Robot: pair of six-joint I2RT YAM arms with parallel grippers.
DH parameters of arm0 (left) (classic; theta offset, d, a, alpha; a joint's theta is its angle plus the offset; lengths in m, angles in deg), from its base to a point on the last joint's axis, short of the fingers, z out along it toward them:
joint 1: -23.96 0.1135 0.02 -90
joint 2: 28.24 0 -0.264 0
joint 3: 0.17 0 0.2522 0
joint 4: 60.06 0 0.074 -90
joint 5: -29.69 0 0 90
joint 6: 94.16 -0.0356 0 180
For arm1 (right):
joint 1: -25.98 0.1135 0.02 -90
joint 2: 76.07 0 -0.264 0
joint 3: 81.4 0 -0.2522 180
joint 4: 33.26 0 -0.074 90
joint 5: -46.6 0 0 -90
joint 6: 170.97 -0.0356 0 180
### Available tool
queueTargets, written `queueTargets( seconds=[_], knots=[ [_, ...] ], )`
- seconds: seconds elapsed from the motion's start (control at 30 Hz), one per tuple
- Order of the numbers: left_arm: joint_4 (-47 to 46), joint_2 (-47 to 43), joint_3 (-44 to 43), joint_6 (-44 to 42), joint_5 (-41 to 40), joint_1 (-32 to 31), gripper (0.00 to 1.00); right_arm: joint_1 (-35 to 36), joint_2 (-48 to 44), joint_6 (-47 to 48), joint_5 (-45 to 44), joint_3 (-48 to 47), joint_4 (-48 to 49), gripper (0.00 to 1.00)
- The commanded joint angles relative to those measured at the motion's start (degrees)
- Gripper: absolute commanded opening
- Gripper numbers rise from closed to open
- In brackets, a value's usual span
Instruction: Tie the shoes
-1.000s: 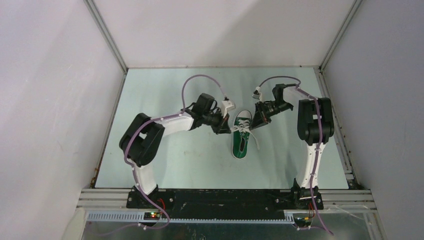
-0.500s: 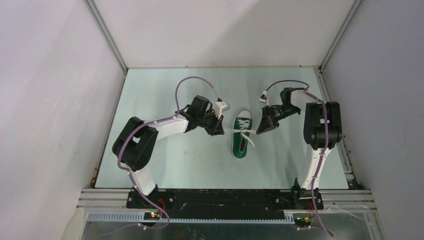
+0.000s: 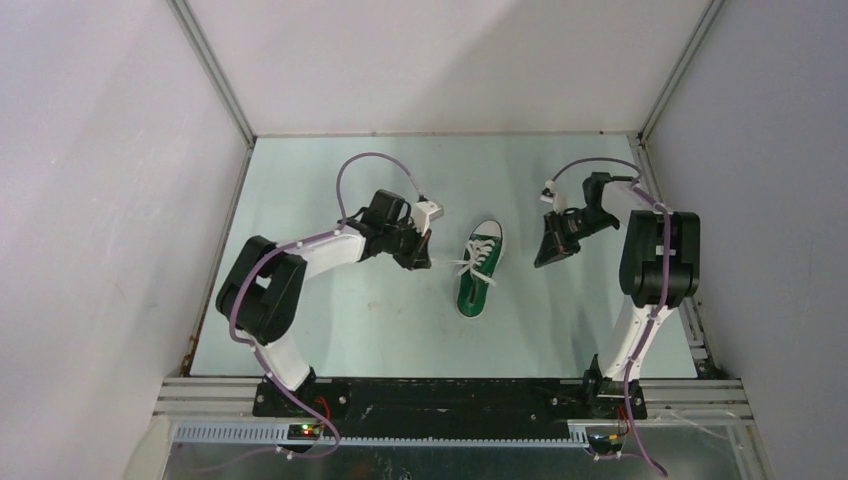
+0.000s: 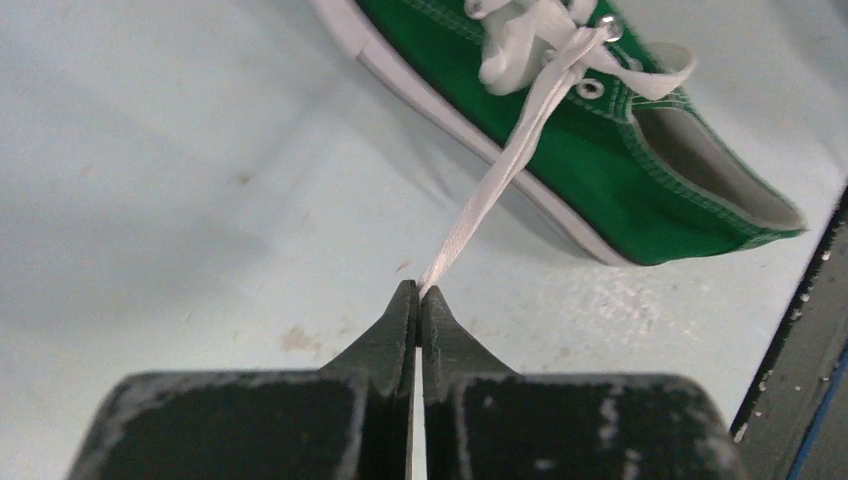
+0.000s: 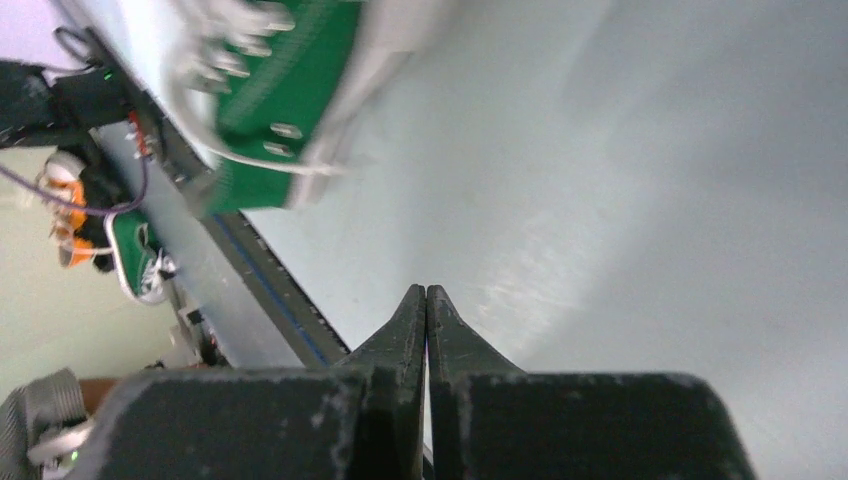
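The green sneaker (image 3: 478,272) lies on the table between my two grippers, toe pointing away and heel tilted slightly left. My left gripper (image 3: 426,263) is shut on one white lace (image 3: 450,265), which runs taut from the jaws to the shoe's eyelets. In the left wrist view the lace (image 4: 500,180) runs from my shut left gripper (image 4: 418,292) up to the shoe (image 4: 600,170). My right gripper (image 3: 543,262) is shut, right of the shoe and apart from it. In the right wrist view the right gripper (image 5: 427,291) holds nothing visible, and the shoe (image 5: 285,95) is blurred at the upper left.
The pale table (image 3: 330,320) is walled by grey panels on three sides. The metal frame rail (image 3: 450,385) with both arm bases runs along the near edge. A loose loop of lace (image 5: 300,165) hangs by the shoe's side.
Both grippers have moved outward from the shoe. The left one has drawn its lace taut to the left and the shoe has shifted slightly left. The right one no longer shows a lace.
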Motion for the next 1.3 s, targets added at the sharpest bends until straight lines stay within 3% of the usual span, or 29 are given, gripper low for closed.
queueTargets(
  seconds=[0.0, 0.13, 0.27, 0.4, 0.47, 0.53, 0.57, 0.6, 0.63, 0.7, 0.73, 0.8, 0.83, 0.87, 1.1, 1.27],
  knots=[
    [6.2, -1.2, 1.3, 1.5, -5.5, 3.3, 0.0, -3.6, -2.3, 0.2, -7.4, 0.4, 1.1, 0.0],
    [6.0, -1.4, 2.2, 2.8, -3.3, 3.9, 0.0, -4.1, -2.2, -0.1, -6.8, 0.7, 1.7, 0.0],
    [7.3, 1.0, -1.2, 1.4, 2.1, 3.6, 0.0, -3.1, -3.9, 0.4, -0.8, 0.3, 1.5, 0.0],
    [7.5, 3.6, -6.0, 3.0, 8.0, 2.5, 0.0, 1.1, -12.6, 0.8, -2.4, -1.9, 1.5, 0.12],
    [7.1, 4.9, -8.4, 3.9, 11.9, 1.8, 0.02, 1.7, -17.3, -3.9, -6.5, -0.6, 6.0, 0.22],
    [8.0, 6.3, -11.0, 4.3, 13.8, 0.8, 0.02, 1.0, -18.8, -12.7, -9.5, 1.8, 10.6, 0.41],
    [8.3, 7.3, -12.5, 4.5, 13.4, 0.5, 0.02, 0.7, -18.2, -15.9, -9.7, 3.0, 11.5, 0.59],
    [8.4, 7.6, -13.1, 5.4, 12.6, -0.1, 0.02, 0.4, -15.5, -17.7, -10.1, 3.1, 12.3, 0.65],
    [8.8, 8.3, -14.2, 5.7, 10.6, -0.3, 0.02, 0.5, -14.3, -20.9, -10.5, 3.5, 12.7, 0.81],
    [11.0, 9.1, -16.1, 7.7, 7.6, -1.0, 0.03, 1.4, -11.0, -24.5, -9.0, 3.4, 14.4, 0.97],
    [13.0, 9.1, -16.7, 7.8, 6.6, -1.6, 0.03, 1.8, -9.2, -25.5, -4.8, 3.0, 15.1, 0.97],
    [13.6, 7.7, -16.3, 7.9, 3.0, -2.8, 0.0, 4.6, -7.6, -28.3, -0.2, 0.9, 16.4, 0.82],
    [13.7, 7.5, -16.0, 8.0, 0.9, -3.2, 0.0, 5.8, -7.0, -29.3, 0.5, -0.1, 16.4, 0.58],
    [14.0, 7.4, -16.0, 8.1, 0.2, -3.6, 0.0, 8.5, -5.9, -29.3, -0.2, -2.4, 15.8, 0.45],
    [16.6, 7.1, -16.7, 8.1, 0.6, -2.4, 0.0, 19.5, -2.5, -38.9, -7.5, -8.4, 20.1, 0.5],
    [22.0, 8.4, -21.5, 12.1, -5.4, -1.5, 0.0, 23.5, 0.0, -42.5, -21.9, -13.2, 18.2, 0.52]
  ],
)
